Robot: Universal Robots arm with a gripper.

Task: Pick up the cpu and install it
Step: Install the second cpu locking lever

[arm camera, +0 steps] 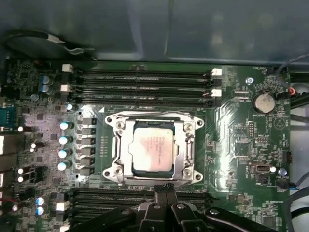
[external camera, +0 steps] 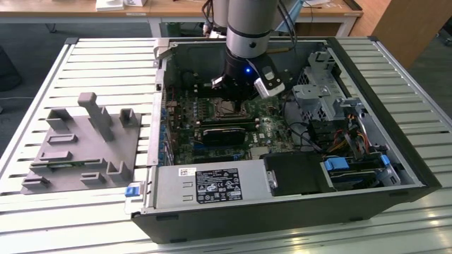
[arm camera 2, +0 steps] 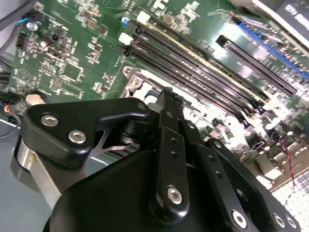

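cpu (arm camera: 153,151): seated flat in the metal socket frame (arm camera: 116,145), silver top up, roughly mid-motherboard; nothing touching it (first wrist view).
socket frame: square metal bracket around the cpu, screws at its corners, lying between two banks of memory slots (arm camera: 145,79).
gripper (arm camera: 165,187): fingers drawn together, tips touching or nearly so, nothing between them; tips sit just off the socket frame's edge, over the near bank of slots, apart from the cpu.
gripper, second wrist view (arm camera 2: 166,94): black finger linkages converge to a narrow point above the board, beside the socket corner; cpu hidden here by the gripper body.
arm (external camera: 247,32): comes straight down into the open computer case (external camera: 395,159), wrist above the socket area (blue light on the wrist).
motherboard (arm camera: 241,140): green, lies on the case floor; coin battery (arm camera: 263,102) toward one board edge, row of capacitors (arm camera: 64,146) on the socket's other side.
case: on its side, panel off, on a slatted metal table (external camera: 99,58), filling the exterior view's right half of the table.
grey fixture (external camera: 78,143): moulded holder with upright posts, on the table toward the exterior view's left edge, well apart from the case.
power supply (external camera: 211,185): silver box along the case's near wall.
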